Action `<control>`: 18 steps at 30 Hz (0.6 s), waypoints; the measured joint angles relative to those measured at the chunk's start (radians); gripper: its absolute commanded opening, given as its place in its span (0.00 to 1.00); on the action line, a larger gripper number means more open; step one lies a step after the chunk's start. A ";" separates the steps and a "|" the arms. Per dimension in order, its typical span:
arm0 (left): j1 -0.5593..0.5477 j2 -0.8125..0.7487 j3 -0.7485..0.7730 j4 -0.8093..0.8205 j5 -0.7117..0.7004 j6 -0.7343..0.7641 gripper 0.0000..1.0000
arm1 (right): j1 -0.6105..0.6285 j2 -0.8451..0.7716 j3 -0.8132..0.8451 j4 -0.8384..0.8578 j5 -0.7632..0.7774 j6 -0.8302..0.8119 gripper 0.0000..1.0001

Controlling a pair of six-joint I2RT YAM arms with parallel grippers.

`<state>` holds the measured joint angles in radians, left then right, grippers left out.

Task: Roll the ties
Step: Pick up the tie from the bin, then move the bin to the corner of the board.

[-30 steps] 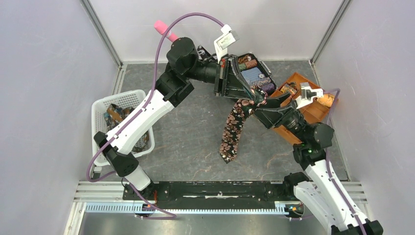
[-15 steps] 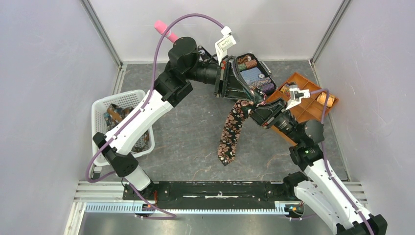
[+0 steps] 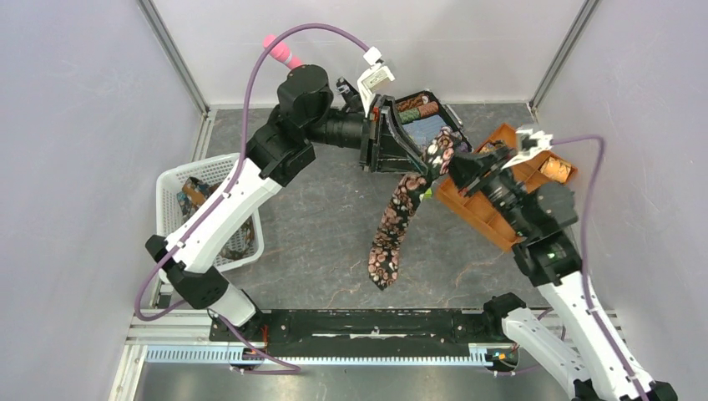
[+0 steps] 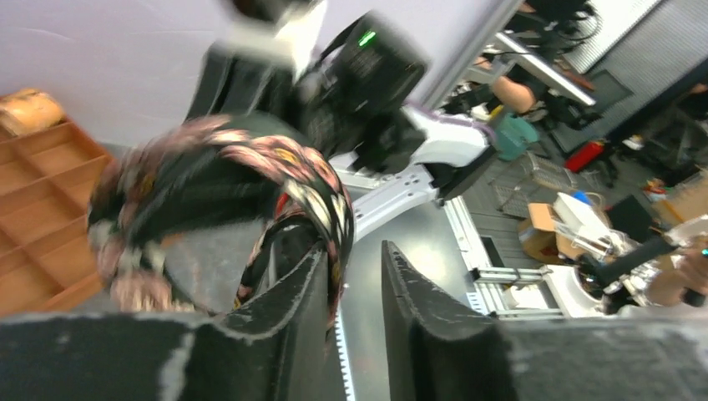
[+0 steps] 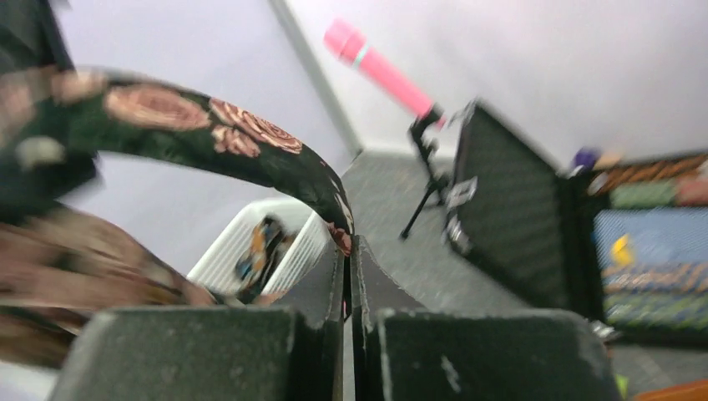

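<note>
A dark tie [image 3: 392,225] with a pink floral print hangs from mid-air in front of the black case, its wide end resting on the floor. My right gripper [image 3: 457,170] is shut on the tie's upper end. In the right wrist view the tie [image 5: 209,125] arches away from the pinched jaws of that gripper [image 5: 351,244]. My left gripper [image 3: 420,165] stands just left of that spot. Its jaws [image 4: 353,251] are open, and the tie [image 4: 275,163] loops above them and brushes the inner face of the left finger [image 4: 292,292].
A black case [image 3: 434,93] with rolled ties stands open at the back. An orange tray [image 3: 484,213] to the right holds a tan coil [image 3: 555,170]. The white basket [image 3: 167,180] on the left holds more ties. A pink object [image 3: 282,52] sticks up by the back wall.
The left gripper has opened and let go of the tie. The right gripper has shut on the tie's upper end and moved it up and right; the hanging end has shifted slightly left.
</note>
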<state>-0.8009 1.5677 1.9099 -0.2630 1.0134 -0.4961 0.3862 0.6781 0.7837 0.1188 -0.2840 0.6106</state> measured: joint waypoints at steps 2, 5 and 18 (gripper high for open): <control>0.000 -0.012 0.006 -0.076 -0.050 0.064 0.67 | 0.000 0.030 0.143 -0.089 0.073 -0.077 0.00; 0.000 -0.033 0.009 -0.169 -0.125 0.140 0.88 | 0.000 0.076 0.325 -0.180 0.161 -0.167 0.00; 0.181 -0.260 -0.140 -0.265 -0.322 0.215 1.00 | 0.000 0.259 0.938 -0.550 0.524 -0.480 0.00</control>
<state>-0.6197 1.3079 1.7702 -0.5282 0.6914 -0.2810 0.3862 0.9375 1.7222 -0.4316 0.2398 0.1310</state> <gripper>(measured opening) 0.993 0.021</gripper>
